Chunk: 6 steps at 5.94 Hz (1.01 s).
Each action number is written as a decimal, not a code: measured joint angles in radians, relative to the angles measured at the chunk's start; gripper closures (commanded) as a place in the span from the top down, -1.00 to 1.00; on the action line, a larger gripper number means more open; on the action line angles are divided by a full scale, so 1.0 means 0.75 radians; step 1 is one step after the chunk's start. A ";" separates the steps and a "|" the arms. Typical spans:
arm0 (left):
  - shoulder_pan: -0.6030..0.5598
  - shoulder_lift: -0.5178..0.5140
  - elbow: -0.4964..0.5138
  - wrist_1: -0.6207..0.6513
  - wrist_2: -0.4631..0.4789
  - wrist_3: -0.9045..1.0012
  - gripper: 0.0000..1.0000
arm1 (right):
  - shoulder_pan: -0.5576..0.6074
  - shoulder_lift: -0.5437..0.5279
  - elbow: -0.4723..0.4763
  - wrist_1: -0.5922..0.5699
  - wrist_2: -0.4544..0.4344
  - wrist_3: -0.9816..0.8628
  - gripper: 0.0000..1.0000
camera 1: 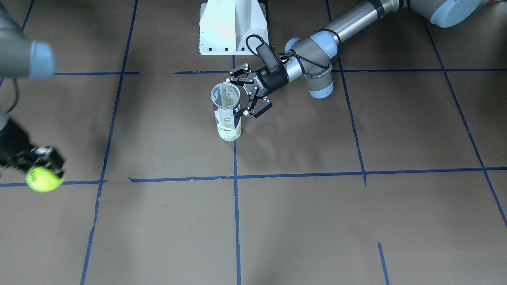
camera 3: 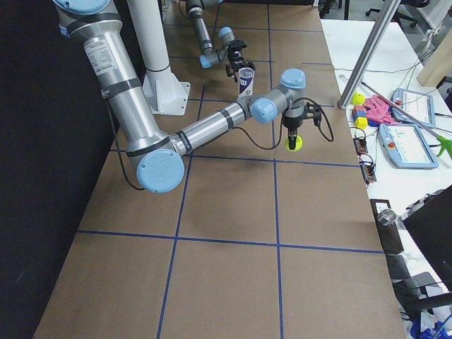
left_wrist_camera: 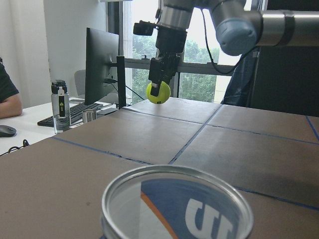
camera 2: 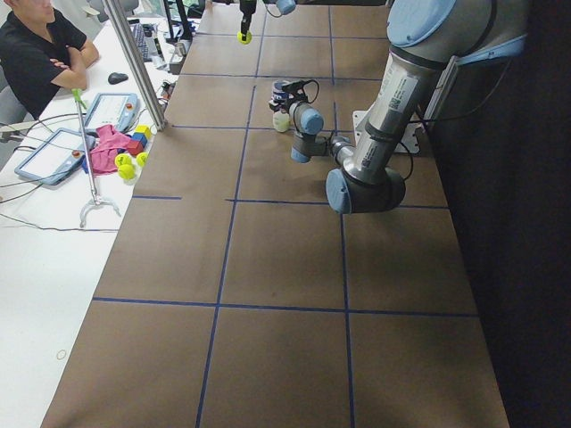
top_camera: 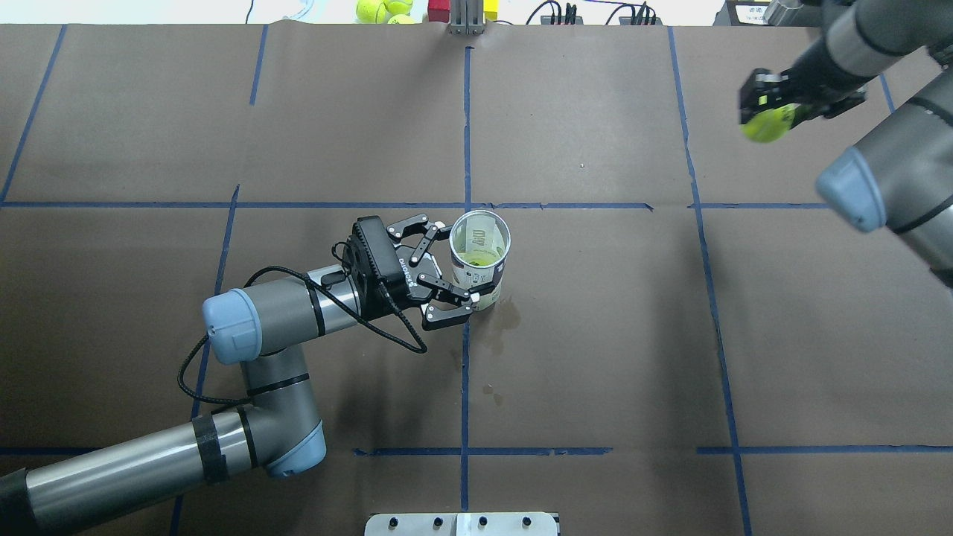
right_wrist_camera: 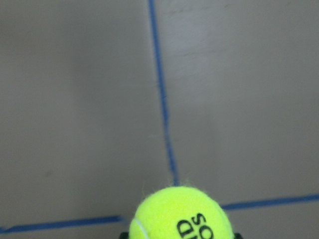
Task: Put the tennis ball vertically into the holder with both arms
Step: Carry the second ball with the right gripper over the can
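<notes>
You see the left arm [top_camera: 275, 327] reaching over the table [top_camera: 595, 335] to the upright can [top_camera: 484, 286] at its centre. Overhead, the left gripper [top_camera: 456, 262] is spread wide just beside the can, holding nothing. The left wrist view shows the right gripper [left_wrist_camera: 158, 85] clamped on the ball [left_wrist_camera: 158, 93], lifted off the table and well apart from the can. The right wrist view gives you only the ball's print, not the fingers.
</notes>
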 measured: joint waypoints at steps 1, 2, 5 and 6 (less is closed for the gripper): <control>0.002 0.008 0.000 0.000 0.000 0.000 0.99 | -0.130 0.101 0.164 -0.156 -0.027 0.266 -1.00; 0.003 0.010 -0.001 0.000 0.000 0.000 0.99 | -0.260 0.215 0.229 -0.237 -0.094 0.474 -1.00; 0.008 -0.005 -0.003 0.003 0.002 -0.004 0.99 | -0.469 0.386 0.241 -0.275 -0.230 0.666 -0.99; 0.009 -0.011 -0.004 0.005 0.004 -0.004 0.99 | -0.503 0.419 0.215 -0.282 -0.259 0.675 -0.98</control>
